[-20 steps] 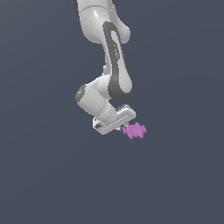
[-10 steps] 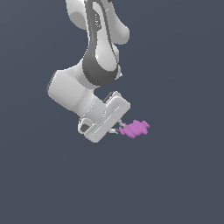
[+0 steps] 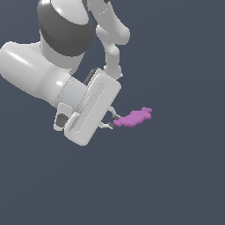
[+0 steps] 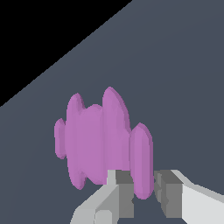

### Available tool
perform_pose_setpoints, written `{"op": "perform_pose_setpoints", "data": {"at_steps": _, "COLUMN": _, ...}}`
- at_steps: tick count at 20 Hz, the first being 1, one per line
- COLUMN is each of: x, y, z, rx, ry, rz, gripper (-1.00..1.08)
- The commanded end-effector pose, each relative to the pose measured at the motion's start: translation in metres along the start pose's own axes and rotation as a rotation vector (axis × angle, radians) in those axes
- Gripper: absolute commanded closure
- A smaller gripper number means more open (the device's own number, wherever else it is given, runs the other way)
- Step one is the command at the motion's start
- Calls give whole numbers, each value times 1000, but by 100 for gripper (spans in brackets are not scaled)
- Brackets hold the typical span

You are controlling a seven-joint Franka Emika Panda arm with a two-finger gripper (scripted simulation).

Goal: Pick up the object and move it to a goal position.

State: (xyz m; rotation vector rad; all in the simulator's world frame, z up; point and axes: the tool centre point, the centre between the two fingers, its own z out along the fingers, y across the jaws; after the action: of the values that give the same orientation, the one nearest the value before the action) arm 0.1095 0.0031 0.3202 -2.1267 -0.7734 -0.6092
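Purple bumpy object (image 3: 133, 118) (image 4: 100, 140) sticks out from the white gripper (image 3: 113, 121) (image 4: 143, 192). Its jaws are clamped on one end of it.

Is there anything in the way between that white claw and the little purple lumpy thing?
No, nothing visible. The gripper already has its jaws on either side of one end of the purple object, with only plain grey surface around. The jaws are pressing on it.
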Motion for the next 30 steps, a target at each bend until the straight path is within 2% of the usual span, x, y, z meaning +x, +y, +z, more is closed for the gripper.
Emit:
{"op": "perform_pose_setpoints", "data": {"at_steps": 1, "x": 18, "y": -6, "z": -19, "rx": 23, "ry": 25, "rz": -63, "gripper": 108}}
{"op": "perform_pose_setpoints", "data": {"at_steps": 8, "x": 57, "y": -22, "z": -67, "rx": 77, "ry": 85, "rz": -208, "gripper": 108}}
{"op": "perform_pose_setpoints", "data": {"at_steps": 14, "x": 80, "y": -34, "z": -99, "rx": 112, "ry": 124, "rz": -301, "gripper": 108}}
{"op": "perform_pose_setpoints", "data": {"at_steps": 21, "x": 93, "y": -41, "z": -119, "rx": 136, "ry": 148, "rz": -359, "gripper": 108}}
{"op": "perform_pose_setpoints", "data": {"at_steps": 30, "x": 99, "y": -44, "z": -127, "rx": 146, "ry": 157, "rz": -380, "gripper": 108}}
